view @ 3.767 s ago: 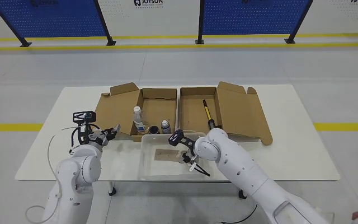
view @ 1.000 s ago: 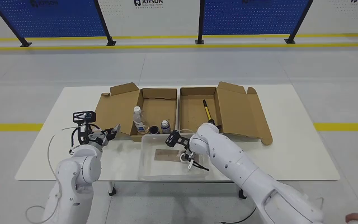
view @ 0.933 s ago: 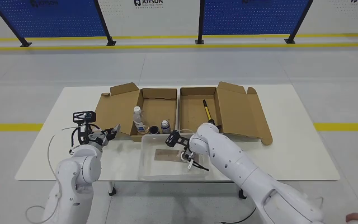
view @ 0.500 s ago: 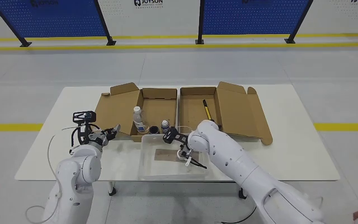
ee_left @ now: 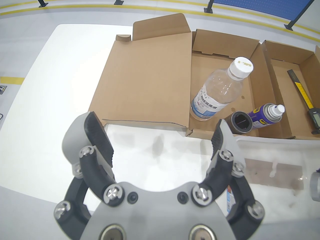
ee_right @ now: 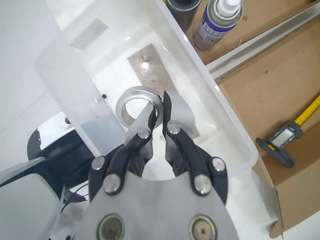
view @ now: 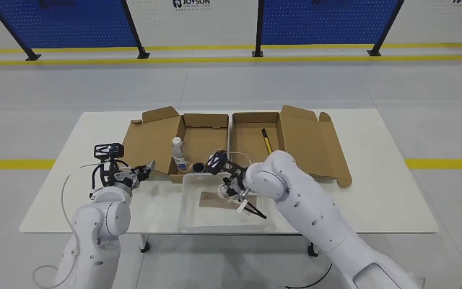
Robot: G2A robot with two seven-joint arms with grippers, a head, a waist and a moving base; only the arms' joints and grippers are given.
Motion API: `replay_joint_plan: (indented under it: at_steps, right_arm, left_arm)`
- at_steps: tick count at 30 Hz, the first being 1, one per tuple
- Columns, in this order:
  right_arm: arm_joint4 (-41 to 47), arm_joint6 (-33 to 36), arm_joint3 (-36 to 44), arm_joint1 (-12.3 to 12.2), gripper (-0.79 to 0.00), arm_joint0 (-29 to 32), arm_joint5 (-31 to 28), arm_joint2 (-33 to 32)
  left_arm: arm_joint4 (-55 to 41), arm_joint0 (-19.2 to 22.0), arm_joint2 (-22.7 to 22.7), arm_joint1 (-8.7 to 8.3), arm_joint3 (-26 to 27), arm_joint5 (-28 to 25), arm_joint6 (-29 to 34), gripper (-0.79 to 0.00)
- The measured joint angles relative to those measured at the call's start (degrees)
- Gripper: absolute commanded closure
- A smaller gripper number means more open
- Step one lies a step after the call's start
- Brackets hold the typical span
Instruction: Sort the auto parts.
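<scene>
Your right tool (ee_right: 160,106) is nearly closed, pinching the wall of a ring (ee_right: 120,107), with one finger inside the hole and one outside. The ring is silver metal, short and wide, with a thick wall and a smooth, bright top face. It hangs over the inside of a clear plastic bin (ee_right: 225,116), toward the side nearest the boxes. You cannot tell how high above the bin's floor it sits. A brown plate (ee_right: 147,61) lies flat on the bin's bottom beneath it.

Your left tool (ee_left: 155,123) is spread wide and holds nothing, above the bare counter (view: 390,195) just beside the left box (view: 206,134).

That box is open cardboard and holds an upright bottle (ee_left: 220,91) with a white cap, a blue can (ee_left: 265,114) and a dark sleeve (ee_left: 240,123), the last two close together. The right box (view: 249,141), touching it, holds a yellow and black caliper (ee_left: 303,93).

The counter is white. Behind it, a grey floor (view: 216,79) carries yellow lines, and blue panels (view: 65,22) stand at the far side.
</scene>
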State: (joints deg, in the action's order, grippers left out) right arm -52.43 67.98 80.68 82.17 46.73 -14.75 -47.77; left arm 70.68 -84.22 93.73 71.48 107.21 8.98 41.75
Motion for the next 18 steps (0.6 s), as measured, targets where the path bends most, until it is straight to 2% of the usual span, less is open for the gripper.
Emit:
replay_joint_plan:
  at_steps: [6,12,18]
  right_arm:
    - [2.62,-5.17,8.81,-1.95,0.000,6.87,2.96,-8.06]
    - [13.10,-12.35,10.90,-2.80,0.000,12.97,5.12,-15.12]
    - [21.03,-17.15,10.96,-3.22,0.000,16.48,6.02,-18.80]
  left_arm:
    - [0.00,0.00,0.00,0.00,0.00,0.00,0.00,-0.785]
    - [0.00,0.00,0.00,0.00,0.00,0.00,0.00,-0.785]
    - [0.00,0.00,0.00,0.00,0.00,0.00,0.00,-0.785]
